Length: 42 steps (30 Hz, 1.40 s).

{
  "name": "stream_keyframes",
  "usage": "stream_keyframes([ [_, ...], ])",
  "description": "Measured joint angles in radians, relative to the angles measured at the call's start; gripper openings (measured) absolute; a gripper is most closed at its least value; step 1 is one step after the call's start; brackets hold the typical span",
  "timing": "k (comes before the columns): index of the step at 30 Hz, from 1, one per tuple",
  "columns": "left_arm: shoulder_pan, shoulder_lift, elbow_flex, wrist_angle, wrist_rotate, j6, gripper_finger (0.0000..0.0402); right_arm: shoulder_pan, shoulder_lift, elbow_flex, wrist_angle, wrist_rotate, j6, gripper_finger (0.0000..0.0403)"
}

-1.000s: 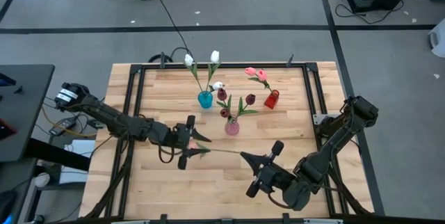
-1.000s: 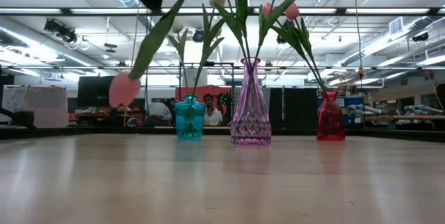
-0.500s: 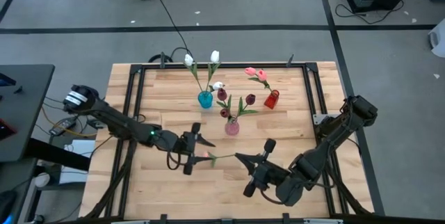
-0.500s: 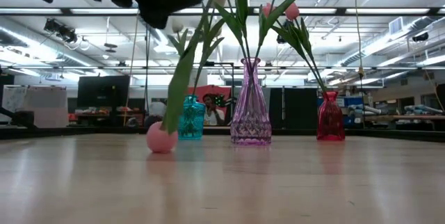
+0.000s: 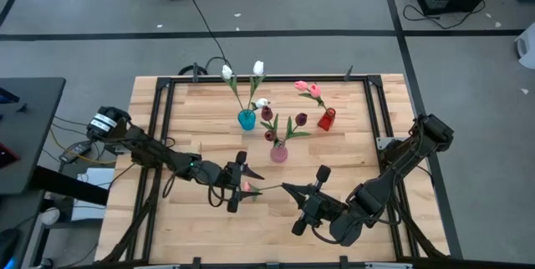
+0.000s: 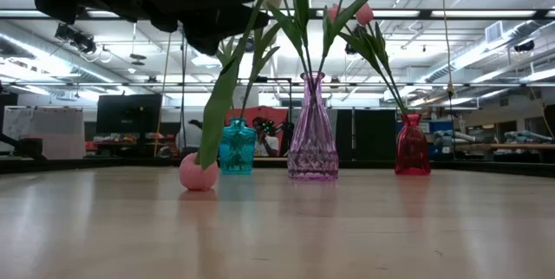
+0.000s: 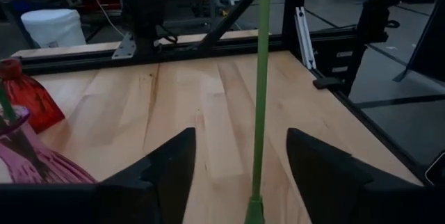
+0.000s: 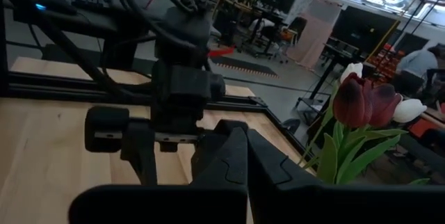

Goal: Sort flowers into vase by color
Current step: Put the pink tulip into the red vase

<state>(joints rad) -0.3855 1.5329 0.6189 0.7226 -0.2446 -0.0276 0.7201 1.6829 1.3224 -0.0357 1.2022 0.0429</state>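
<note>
A pink tulip [image 5: 247, 187] lies slantwise near the table's middle. Its head [image 6: 199, 173] rests on the wood, and its stem [image 6: 250, 28] and leaf rise from there. My right gripper [image 5: 286, 188] is shut on the far end of the stem. My left gripper [image 5: 238, 182] is open around the stem well above the head. In the left wrist view its fingers [image 7: 170, 172] stand on either side of the stem [image 7: 261, 78] without touching it. Behind are a blue vase [image 5: 247, 119] with white tulips, a purple vase [image 5: 278, 153] with maroon ones and a red vase [image 5: 326, 119] with pink ones. My right gripper pinches the stem's free end [image 5: 276, 189] between its two shut fingertips. It comes from the table's right and points left, roughly in line with the stem. The stem slants down from the hold, and the tulip's head [image 5: 247, 187] rests on the table.
The three vases stand in a row across the far middle of the table, and their flowers lean over them. Bare wood lies on the near side and toward both side edges. A black frame rail [image 5: 159, 110] borders the tabletop. People sit in the room behind.
The pink tulip came down: its head hung in the air a second ago and now sits on the table, nearer the right and near edge. My left gripper moved right and nearward along with it. My right gripper shifted slightly left, still holding the stem.
</note>
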Motion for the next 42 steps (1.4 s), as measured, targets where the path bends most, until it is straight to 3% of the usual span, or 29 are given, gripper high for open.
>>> stream_keyframes([
  [7,0.001,0.023,0.0,0.005,0.002,-0.023,0.0132,-0.004,0.0,0.0,0.007,-0.007,0.014,0.0005],
  [14,0.032,0.024,0.0,0.001,0.057,-0.068,0.0014,-0.017,0.0,0.0,0.019,-0.096,0.061,0.0035],
  [23,0.079,0.0,0.0,-0.021,0.179,-0.129,0.0008,0.009,-0.024,0.0,-0.004,-0.115,0.062,0.0084],
  [32,0.093,-0.168,0.0,-0.182,0.182,-0.137,0.0007,0.025,-0.024,0.0,-0.106,-0.124,0.157,0.0133],
  [38,0.093,-0.242,0.0,-0.229,0.155,-0.138,0.0006,-0.033,-0.013,0.0,-0.141,-0.276,0.242,0.0135],
  [42,0.098,-0.249,0.0,-0.216,0.139,-0.164,0.0006,-0.081,0.01,0.0,-0.137,-0.348,0.214,0.0133],
])
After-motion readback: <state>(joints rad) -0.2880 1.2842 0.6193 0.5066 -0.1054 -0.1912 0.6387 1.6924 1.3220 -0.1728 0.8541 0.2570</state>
